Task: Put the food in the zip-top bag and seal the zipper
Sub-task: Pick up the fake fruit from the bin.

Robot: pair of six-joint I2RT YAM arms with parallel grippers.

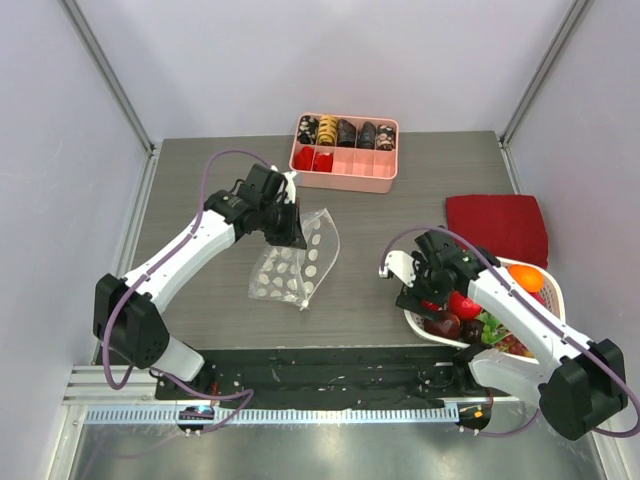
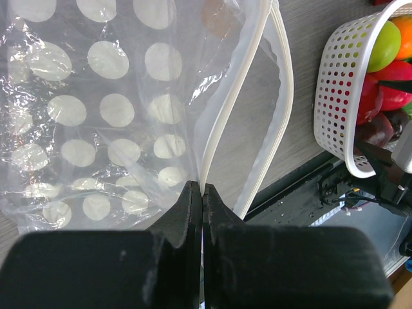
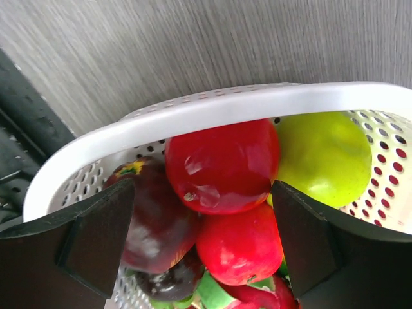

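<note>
The zip-top bag [image 1: 296, 262] is clear with white dots and hangs tilted over the table's middle, lifted by one edge. My left gripper [image 1: 293, 236] is shut on the bag's rim, and in the left wrist view the left gripper [image 2: 203, 188] pinches the whitish zipper [image 2: 239, 96], whose two strips gape apart. The food lies in a white basket [image 1: 553, 297]: red apples [image 3: 222, 164], a green fruit [image 3: 322, 158], a dark fruit [image 3: 154, 212] and an orange one [image 1: 525, 277]. My right gripper [image 3: 203, 238] stands open inside the basket, its fingers either side of the red apples.
A pink compartment tray [image 1: 352, 180] with rolled-up cloths sits at the back centre. A folded red cloth [image 1: 497, 228] lies at the right, behind the basket. The black base strip [image 1: 330, 365] runs along the near edge, just below the basket.
</note>
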